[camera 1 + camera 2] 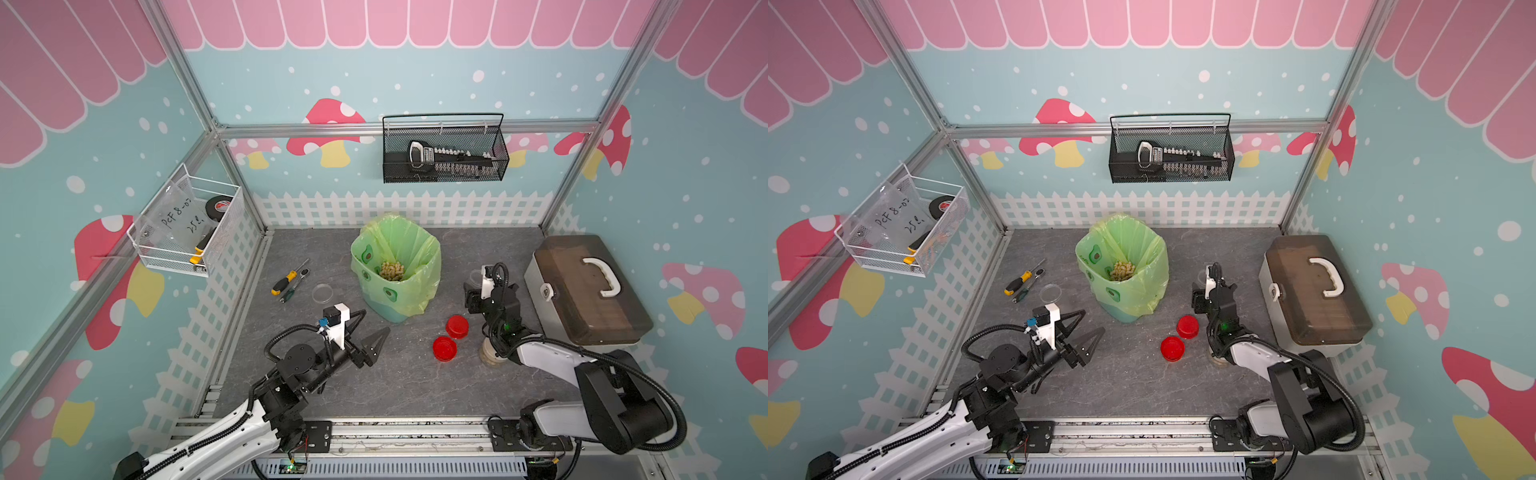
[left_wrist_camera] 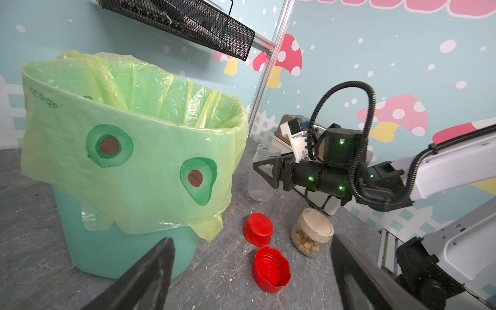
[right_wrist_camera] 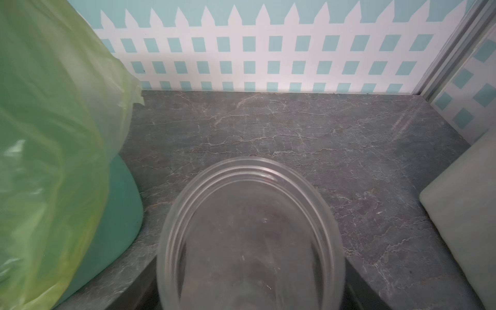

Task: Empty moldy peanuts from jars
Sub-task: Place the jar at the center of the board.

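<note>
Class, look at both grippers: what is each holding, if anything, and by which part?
The right gripper clamps the empty clear jar by its side wall, below the threaded neck. The left gripper is open and holds nothing.

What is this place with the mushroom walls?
Probably a robot practice booth: left arm and right arm bolted in front, mushroom wallpaper on a metal frame, a black tool basket on the wall.

two jars [image 2: 308,241], two red lids [image 2: 258,229], one bin [image 2: 128,249]
</note>
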